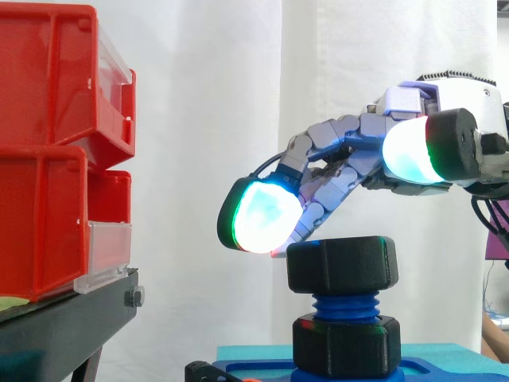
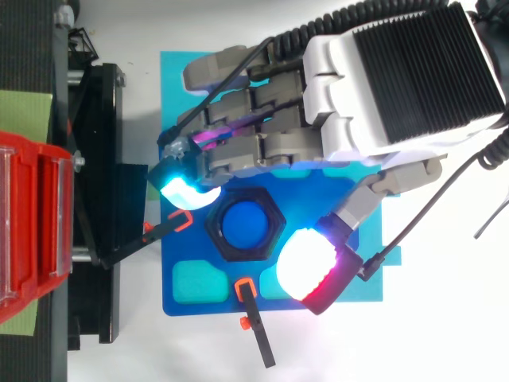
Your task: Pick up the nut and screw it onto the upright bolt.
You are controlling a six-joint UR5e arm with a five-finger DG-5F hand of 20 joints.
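A black hex nut (image 1: 342,264) sits on the top of the upright blue threaded bolt (image 1: 346,305), and a second black hex piece (image 1: 346,344) sits at the bolt's foot. From above, the nut (image 2: 245,224) rings the bolt's blue tip (image 2: 245,223). My hand (image 1: 342,159) hovers over the nut with its fingers stretched out and spread. One glowing cyan fingertip (image 2: 187,191) lies just off the nut's far-left edge. The thumb's white and red pad (image 2: 310,267) is on the opposite side and, in the side view, well above the nut. Nothing is held.
Red bins (image 1: 48,151) are stacked on a black stand (image 1: 71,318) at the left. The bolt stands on a blue fixture plate (image 2: 199,306) over a teal mat (image 2: 179,79). Black clamps with orange tips (image 2: 254,318) lie at the plate's front and left edges.
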